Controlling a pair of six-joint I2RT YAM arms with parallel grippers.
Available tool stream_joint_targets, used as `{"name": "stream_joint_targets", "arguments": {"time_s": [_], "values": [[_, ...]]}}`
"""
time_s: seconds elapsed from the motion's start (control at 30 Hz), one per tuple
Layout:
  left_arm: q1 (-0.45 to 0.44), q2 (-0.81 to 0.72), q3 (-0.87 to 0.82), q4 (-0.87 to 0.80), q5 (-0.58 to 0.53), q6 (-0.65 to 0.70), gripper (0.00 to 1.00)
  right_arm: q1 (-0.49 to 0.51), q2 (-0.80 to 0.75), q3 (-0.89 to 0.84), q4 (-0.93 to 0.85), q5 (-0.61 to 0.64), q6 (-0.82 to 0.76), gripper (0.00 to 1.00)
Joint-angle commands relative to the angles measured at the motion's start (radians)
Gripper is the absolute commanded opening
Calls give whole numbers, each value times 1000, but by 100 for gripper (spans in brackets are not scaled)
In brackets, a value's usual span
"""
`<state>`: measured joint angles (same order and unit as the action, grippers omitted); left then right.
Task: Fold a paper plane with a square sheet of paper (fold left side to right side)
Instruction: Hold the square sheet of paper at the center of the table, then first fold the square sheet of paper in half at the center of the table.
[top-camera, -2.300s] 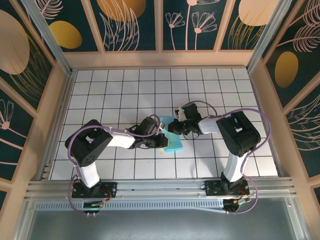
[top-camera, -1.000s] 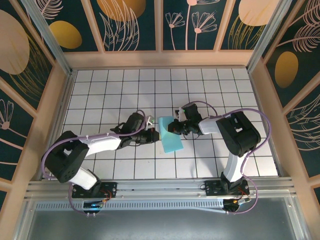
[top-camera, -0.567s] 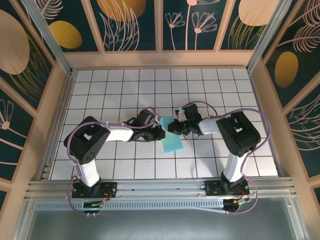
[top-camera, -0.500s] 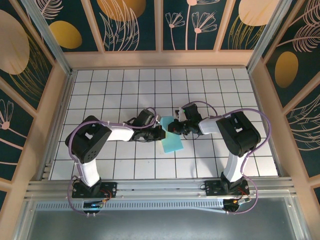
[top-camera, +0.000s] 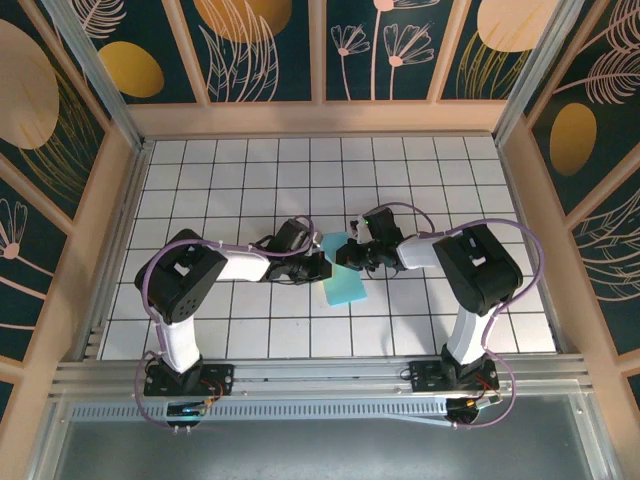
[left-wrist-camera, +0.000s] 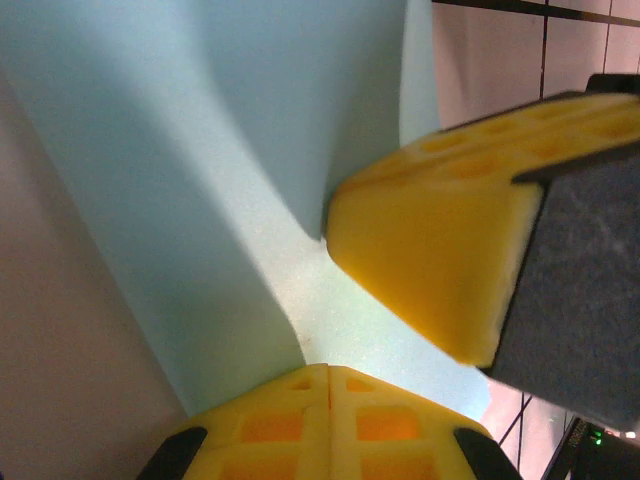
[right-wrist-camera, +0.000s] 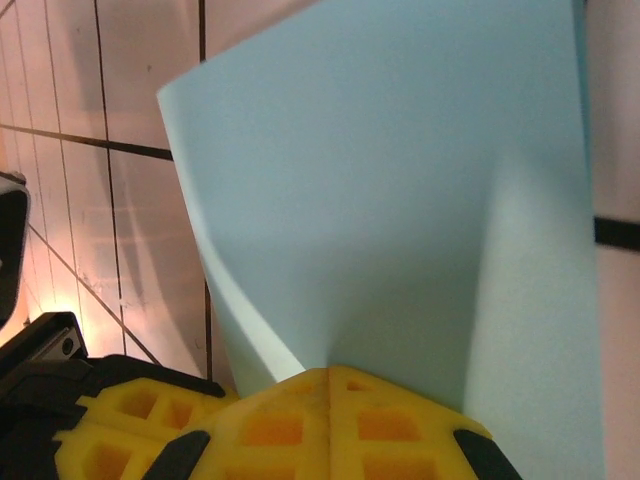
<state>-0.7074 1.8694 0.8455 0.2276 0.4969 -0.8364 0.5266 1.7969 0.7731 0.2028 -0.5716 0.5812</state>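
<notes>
**Turquoise sheet pinched near the middle by both arms**

Turquoise-blue, thin, the square sheet of paper (top-camera: 345, 288) lies near the middle of the white grid-tiled table (top-camera: 220, 180). From above it shows as a narrow oblong, its long side running toward the table's near edge. Both arms reach in near the middle of its length. The yellow left fingers (left-wrist-camera: 330, 400) are closed tight on the sheet's margin, and the paper buckles upward from the pinch. The yellow right fingers (right-wrist-camera: 328, 405) are likewise clamped shut on the sheet, which rises from them in a shallow curl. The sheet's nearer end rests flat on the table.
</notes>
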Motion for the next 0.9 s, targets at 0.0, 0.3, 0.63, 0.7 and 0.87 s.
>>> {"name": "stream_joint_targets", "arguments": {"time_s": [0.0,0.3,0.63,0.7,0.87], "values": [[-1,39,10,-54,-29,-8,0,13,-65,-15,-68,27,7,0],[-1,37,20,-73,-43,-7,0,33,-170,-168,-34,1,58,0],[-1,0,37,-74,-30,-9,0,60,-159,-211,-54,28,61,0],[0,-8,51,-81,-37,-9,0,59,-153,-210,-81,52,45,0],[2,-5,100,-106,-52,17,0,48,-150,-212,-115,88,20,0]]}}
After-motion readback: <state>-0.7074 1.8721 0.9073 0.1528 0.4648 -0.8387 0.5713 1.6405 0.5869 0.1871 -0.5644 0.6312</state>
